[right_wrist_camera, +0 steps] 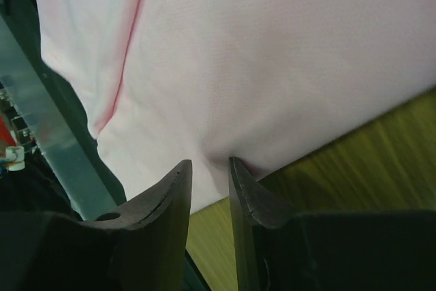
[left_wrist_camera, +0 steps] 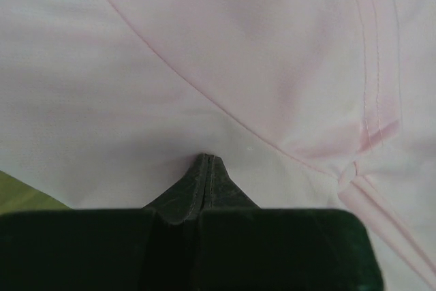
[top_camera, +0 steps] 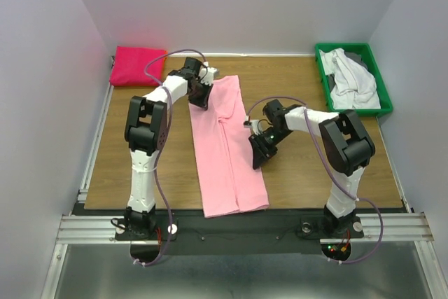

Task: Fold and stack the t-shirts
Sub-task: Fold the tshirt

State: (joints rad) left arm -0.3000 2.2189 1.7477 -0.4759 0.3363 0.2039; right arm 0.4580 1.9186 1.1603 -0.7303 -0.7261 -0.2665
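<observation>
A light pink t-shirt (top_camera: 227,148) lies in a long strip down the middle of the table, its sides folded in. My left gripper (top_camera: 200,97) is at the shirt's far left edge. In the left wrist view its jaws are pressed together at the tip (left_wrist_camera: 206,159), pinching the pink fabric (left_wrist_camera: 259,52). My right gripper (top_camera: 257,153) is at the shirt's right edge, about halfway along. In the right wrist view it (right_wrist_camera: 210,165) stands narrowly open, tips touching the hem of the pink cloth (right_wrist_camera: 272,52).
A folded magenta t-shirt (top_camera: 136,66) lies at the back left corner. A green bin (top_camera: 323,68) at the back right holds white and grey shirts (top_camera: 351,82). Bare wood (top_camera: 315,173) shows on either side of the pink shirt.
</observation>
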